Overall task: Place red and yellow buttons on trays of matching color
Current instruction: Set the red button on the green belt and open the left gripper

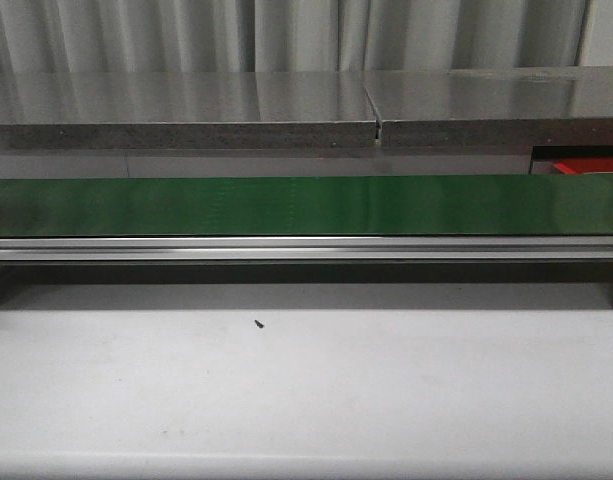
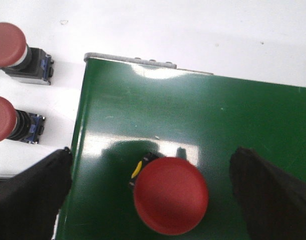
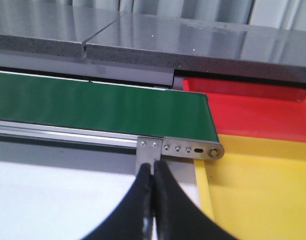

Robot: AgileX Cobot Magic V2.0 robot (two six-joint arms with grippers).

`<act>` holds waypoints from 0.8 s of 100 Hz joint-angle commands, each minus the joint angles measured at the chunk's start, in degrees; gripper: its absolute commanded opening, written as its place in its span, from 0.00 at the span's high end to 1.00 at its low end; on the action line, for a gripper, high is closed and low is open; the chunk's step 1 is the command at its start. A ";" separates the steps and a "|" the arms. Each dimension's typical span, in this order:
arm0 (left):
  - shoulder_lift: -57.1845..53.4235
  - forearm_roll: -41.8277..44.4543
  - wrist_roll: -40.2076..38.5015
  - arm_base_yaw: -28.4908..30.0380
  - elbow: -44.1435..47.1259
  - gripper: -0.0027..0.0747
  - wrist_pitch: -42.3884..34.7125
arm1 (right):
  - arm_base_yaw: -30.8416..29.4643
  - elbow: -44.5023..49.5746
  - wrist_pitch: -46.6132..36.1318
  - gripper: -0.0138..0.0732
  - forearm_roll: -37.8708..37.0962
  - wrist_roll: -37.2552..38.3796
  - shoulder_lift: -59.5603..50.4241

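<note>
1. One long green conveyor belt (image 1: 306, 205) fills the front view, running across behind the white table (image 1: 306, 390). No button and no arm shows here; only a sliver of the red tray (image 1: 586, 160) peeks in at the far right, so this view says little about the work in hand.

2. In the left wrist view, the left gripper (image 2: 153, 192) hangs over the belt end with its fingers (image 2: 35, 197) spread wide, one on each side of a red button (image 2: 170, 195) that sits on the green surface. Nothing is clamped; the straddle looks like a fresh release. Two more red buttons (image 2: 13, 50) stand upright on the table just beside the belt, probably waiting their turn.

3. In the right wrist view, the right gripper (image 3: 153, 200) has its fingers pressed together, holding nothing. It hovers near the belt's other end, where the red tray and the yellow tray (image 3: 262, 195) sit side by side, likely placed there to receive sorted buttons.
</note>
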 commanded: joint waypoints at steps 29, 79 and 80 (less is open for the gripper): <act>-8.26 -0.52 -0.45 4.52 -4.38 0.11 2.16 | 0.04 -0.07 -4.88 0.92 -0.60 -0.23 -1.04; -8.65 5.55 -1.18 24.14 -3.94 0.11 8.57 | 0.04 -0.07 -4.88 0.92 -0.60 -0.23 -1.04; -8.65 5.45 -1.18 24.51 -3.94 0.11 8.57 | 0.04 -0.07 -4.88 0.92 -0.60 -0.23 -1.04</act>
